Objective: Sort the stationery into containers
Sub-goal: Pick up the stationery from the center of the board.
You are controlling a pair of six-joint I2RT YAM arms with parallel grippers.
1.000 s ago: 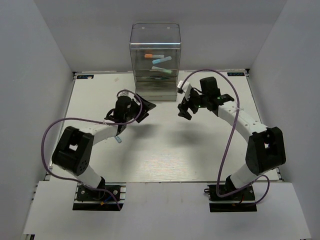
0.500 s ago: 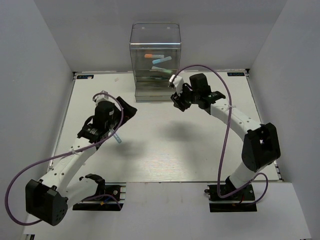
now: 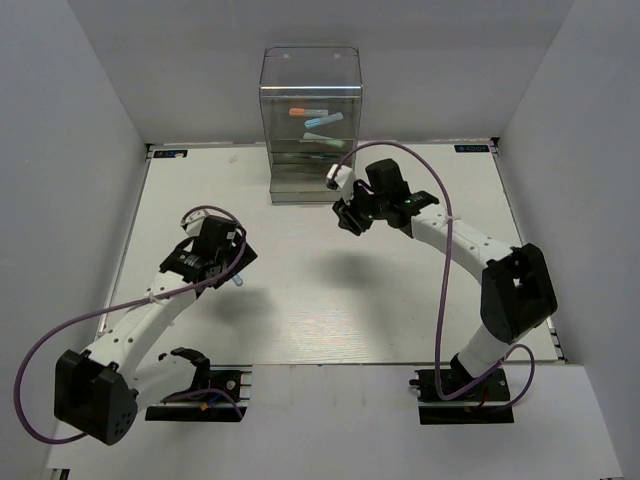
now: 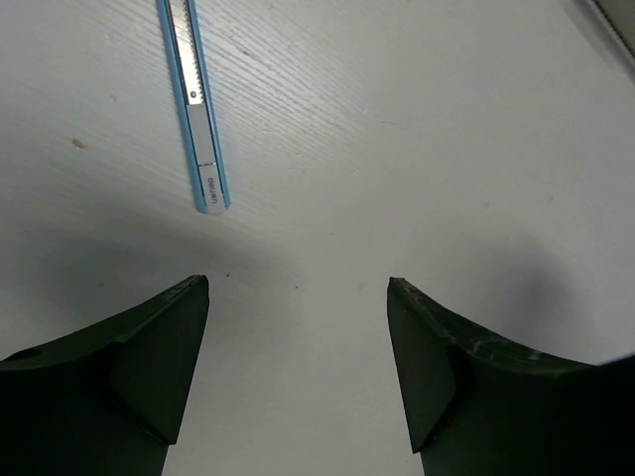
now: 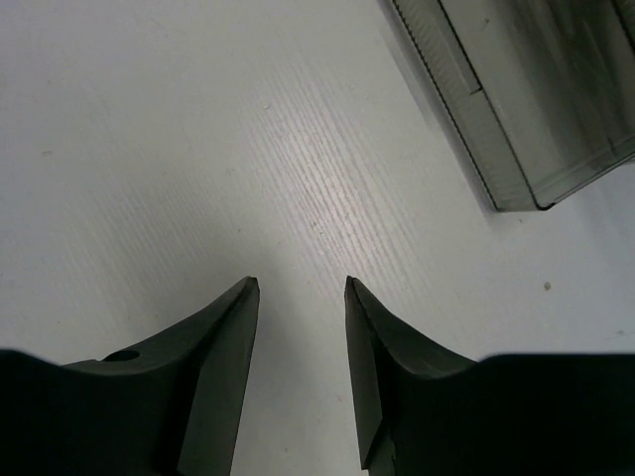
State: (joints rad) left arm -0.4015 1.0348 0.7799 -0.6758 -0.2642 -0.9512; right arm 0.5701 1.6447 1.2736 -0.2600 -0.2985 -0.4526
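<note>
A slim flat stick [image 4: 194, 109], light-blue-edged with a toothed metal strip and tiny unreadable print at its rounded end, is lying on the white grained table [image 4: 417, 149] just ahead of the left hand [image 4: 298, 283], which is gaping wide and empty. The right hand [image 5: 301, 283] is hovering, narrowly parted and empty, near the clear plastic drawer box [image 5: 516, 89] holding capped markers [image 3: 318, 120].

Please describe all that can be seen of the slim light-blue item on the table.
The light-blue item is long, flat and slim: blue edges, a pale grey middle strip with a toothed track, a rounded end with unreadable print. It lies flat on the table, untouched, ahead of the open left gripper.
</note>
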